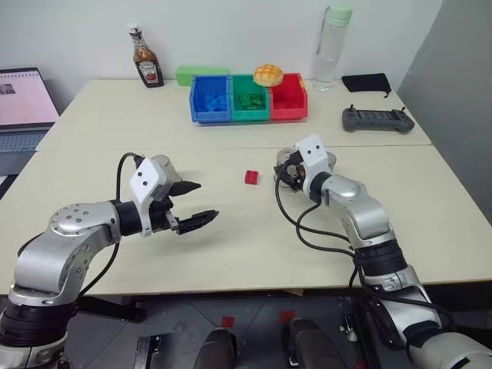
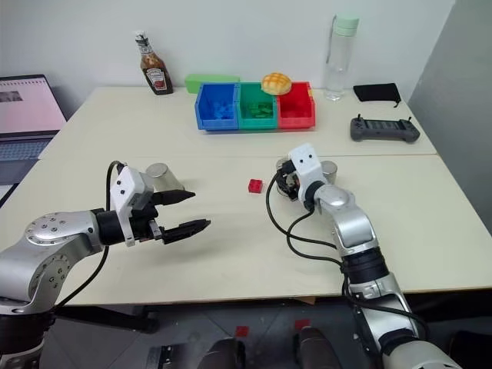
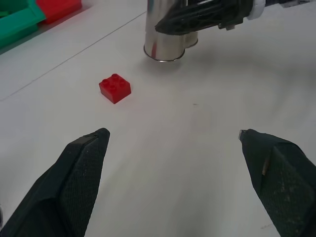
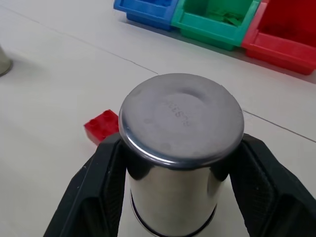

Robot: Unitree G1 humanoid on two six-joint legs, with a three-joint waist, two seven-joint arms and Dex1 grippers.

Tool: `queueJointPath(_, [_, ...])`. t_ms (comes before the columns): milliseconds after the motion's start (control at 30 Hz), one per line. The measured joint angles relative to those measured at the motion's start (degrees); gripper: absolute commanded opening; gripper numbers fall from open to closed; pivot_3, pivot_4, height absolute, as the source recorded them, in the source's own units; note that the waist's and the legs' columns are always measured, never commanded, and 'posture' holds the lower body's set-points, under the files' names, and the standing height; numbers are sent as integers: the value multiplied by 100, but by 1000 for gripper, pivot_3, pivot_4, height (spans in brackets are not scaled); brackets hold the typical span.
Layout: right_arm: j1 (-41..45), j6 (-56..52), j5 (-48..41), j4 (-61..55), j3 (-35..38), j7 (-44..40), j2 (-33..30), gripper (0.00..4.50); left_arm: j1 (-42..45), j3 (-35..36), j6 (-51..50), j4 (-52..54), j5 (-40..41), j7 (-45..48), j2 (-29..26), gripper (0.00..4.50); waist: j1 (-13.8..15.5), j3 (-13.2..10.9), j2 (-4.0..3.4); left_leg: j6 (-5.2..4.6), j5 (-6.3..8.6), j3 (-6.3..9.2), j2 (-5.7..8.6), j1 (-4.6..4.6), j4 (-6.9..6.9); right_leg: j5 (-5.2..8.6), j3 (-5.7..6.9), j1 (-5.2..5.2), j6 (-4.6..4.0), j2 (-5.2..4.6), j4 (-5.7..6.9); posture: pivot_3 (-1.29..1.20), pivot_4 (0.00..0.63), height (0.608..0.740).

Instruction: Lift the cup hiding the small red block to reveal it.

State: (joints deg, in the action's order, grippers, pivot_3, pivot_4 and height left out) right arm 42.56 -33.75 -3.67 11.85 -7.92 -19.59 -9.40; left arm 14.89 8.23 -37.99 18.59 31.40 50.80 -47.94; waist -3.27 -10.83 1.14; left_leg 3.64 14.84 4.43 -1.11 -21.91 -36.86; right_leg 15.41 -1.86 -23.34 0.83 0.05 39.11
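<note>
In the head views, the small red plastic block (image 1: pixel 251 177) lay uncovered on the pale tabletop (image 1: pixel 231 246), between the two arms and nearer the right one. The right gripper (image 1: pixel 290 171) was closed around a shiny stainless-steel cup (image 4: pixel 180 148), mouth down, just to the right of the block, with a second steel cup (image 2: pixel 329 171) close to its right. The left gripper (image 1: pixel 194 204) hovered over the tabletop to the left of the block, its black fingers spread apart and holding nothing; a third steel cup (image 2: pixel 161 176) stood inverted just behind that hand. Farther back stood a row of blue, green and red plastic bins (image 1: pixel 248 98), a brown sauce bottle (image 1: pixel 146 58), a clear water bottle (image 1: pixel 331 48) and a black handheld controller (image 1: pixel 377 119). In the left wrist view, the two black fingers (image 3: pixel 74 182) stood wide apart with bare tabletop between them, the block beyond them and the gripped cup past it. In the right wrist view, the fingers (image 4: pixel 96 192) pressed both sides of the inverted cup, whose flat base faced the camera, and the red block lay on the tabletop just beside it, apart from its rim.
</note>
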Motion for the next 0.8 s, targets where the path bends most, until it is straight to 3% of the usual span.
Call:
queueJointPath(167, [213,298,33,728,24,119,117,4436,49,-56,42,-79,-30,6,5,4500,3,0,0,0,1,-12,0,-4,0,0,-21,-3,-1,0,-6,0,150,740])
queueJointPath(300, [296,355,-49,720,264,209,171,4436,49,-57,91,-96,-59,4,4,4500,5,0,0,0,1,-16,0,-15,1,-1,-27,-17,-1,-1,-6,0,150,740])
queueJointPath(533, [115,-185,-725,-1554,564,-320,-248,4436,-54,43,108,-93,-124,-76,-1,4500,21,1,1,-1,3,-15,-10,-15,4,0,-22,-16,0,0,-9,0,150,740])
queueJointPath(800, [-1794,-577,-1600,-3588,738,-1505,-1569,4436,-781,677,328,-119,-367,-131,-346,4500,57,0,1,0,4,-27,-30,-7,0,15,-29,-13,25,7,-11,0,150,740])
